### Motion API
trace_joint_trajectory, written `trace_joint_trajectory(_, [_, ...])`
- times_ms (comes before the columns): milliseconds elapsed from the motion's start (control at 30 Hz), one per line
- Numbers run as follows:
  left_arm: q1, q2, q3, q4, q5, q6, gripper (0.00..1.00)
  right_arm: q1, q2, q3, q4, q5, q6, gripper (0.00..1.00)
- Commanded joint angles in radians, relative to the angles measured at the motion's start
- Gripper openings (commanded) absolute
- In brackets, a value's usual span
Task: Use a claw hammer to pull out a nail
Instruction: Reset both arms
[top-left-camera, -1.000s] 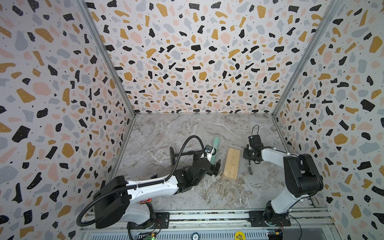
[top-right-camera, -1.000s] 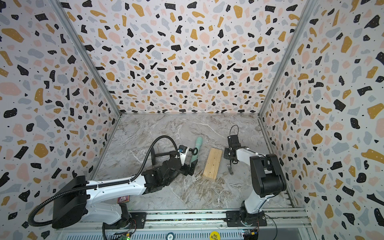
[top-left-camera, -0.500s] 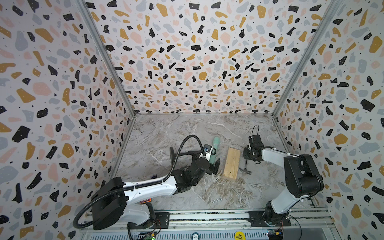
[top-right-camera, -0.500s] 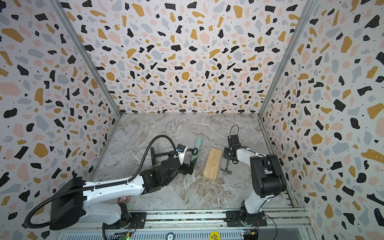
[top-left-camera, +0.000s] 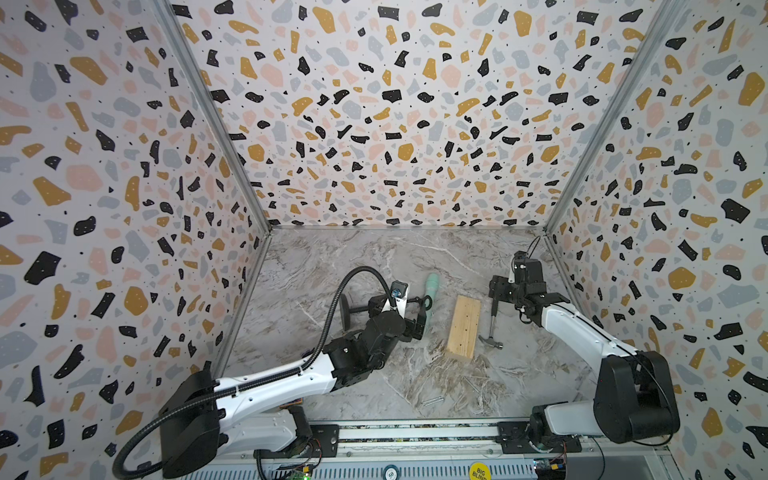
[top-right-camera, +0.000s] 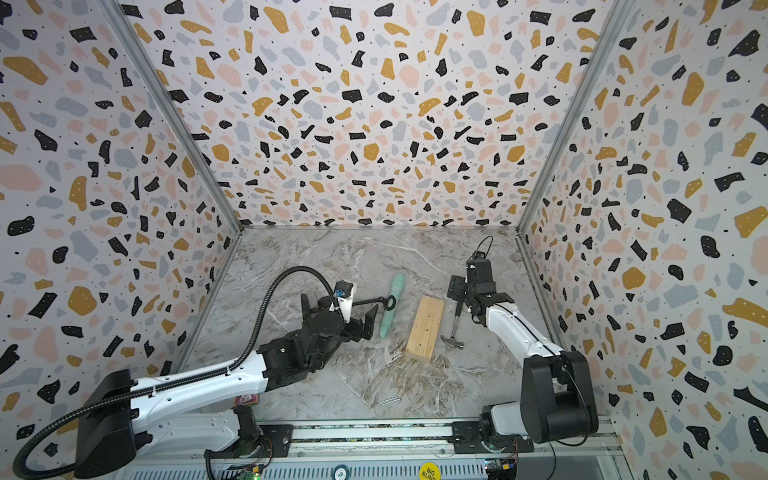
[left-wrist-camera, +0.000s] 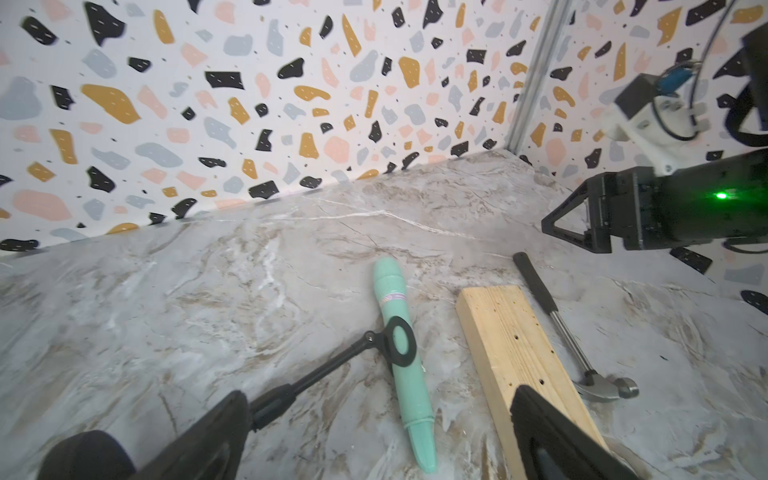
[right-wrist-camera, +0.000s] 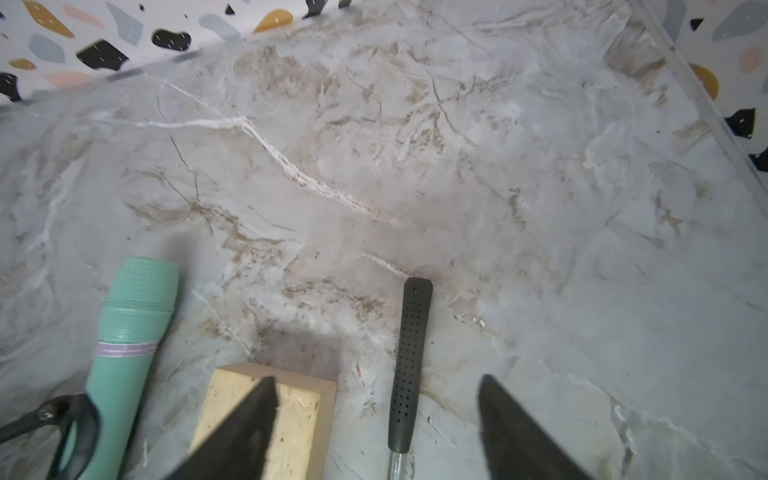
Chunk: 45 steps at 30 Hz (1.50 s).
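Note:
The claw hammer (top-left-camera: 492, 326) (top-right-camera: 455, 326) lies flat on the marble floor just right of the wooden block (top-left-camera: 463, 326) (top-right-camera: 424, 326), its silvery head toward the front. My right gripper (right-wrist-camera: 376, 399) (top-left-camera: 500, 291) hovers open over the far end of the black handle (right-wrist-camera: 409, 357), its fingers on either side and not touching it. My left gripper (left-wrist-camera: 378, 428) (top-left-camera: 415, 320) is open and empty, left of the block (left-wrist-camera: 515, 349). No nail shows in the block, whose top has only small holes.
A mint-green stick tool (top-left-camera: 428, 299) (left-wrist-camera: 401, 353) lies left of the block. A black rod with disc ends (top-left-camera: 361, 309) crosses it. Thin silvery pins (top-left-camera: 432, 401) lie loose near the front rail. Walls close in on three sides.
My right gripper has opened and let go of the hammer, which now lies flat beside the block. The left arm has drawn back to the left.

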Motion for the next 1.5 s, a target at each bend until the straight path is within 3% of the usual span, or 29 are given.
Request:
trace_joint_trajectory(0, [0.030,-0.061,0.017,-0.037,-0.086,0.056,1.00,-0.004,-0.032,0.064,0.007,0.031,-0.044,0.99])
trace_joint_trajectory(200, [0.080,-0.185,0.009,-0.051,-0.204,0.110,1.00,-0.004,-0.091,0.049,0.101,0.069,-0.080,0.99])
trace_joint_trajectory(467, [0.223,-0.357,-0.081,-0.020,-0.314,0.180,1.00,-0.021,-0.183,-0.062,0.181,0.156,-0.147,0.99])
trace_joint_trajectory(800, [0.496,-0.408,-0.266,0.175,-0.262,0.257,1.00,-0.121,-0.266,-0.211,0.275,0.174,-0.170,0.99])
trace_joint_trajectory(933, [0.684,-0.369,-0.360,0.316,-0.136,0.192,1.00,-0.140,-0.275,-0.278,0.338,0.174,-0.164,0.99])
trace_joint_trajectory(1067, [0.839,-0.215,-0.477,0.614,-0.046,0.168,1.00,-0.141,-0.298,-0.373,0.469,0.098,-0.214,0.99])
trace_joint_trajectory(1267, [0.858,0.042,-0.489,0.804,0.028,0.231,1.00,-0.146,-0.310,-0.443,0.528,0.065,-0.258,0.99])
trace_joint_trajectory(1333, [0.868,0.053,-0.466,0.720,0.041,0.208,1.00,-0.150,-0.299,-0.437,0.521,0.048,-0.257,0.99])
trace_joint_trajectory(1467, [0.871,0.136,-0.614,1.018,0.081,0.226,1.00,-0.151,-0.255,-0.453,0.608,0.017,-0.219,0.99])
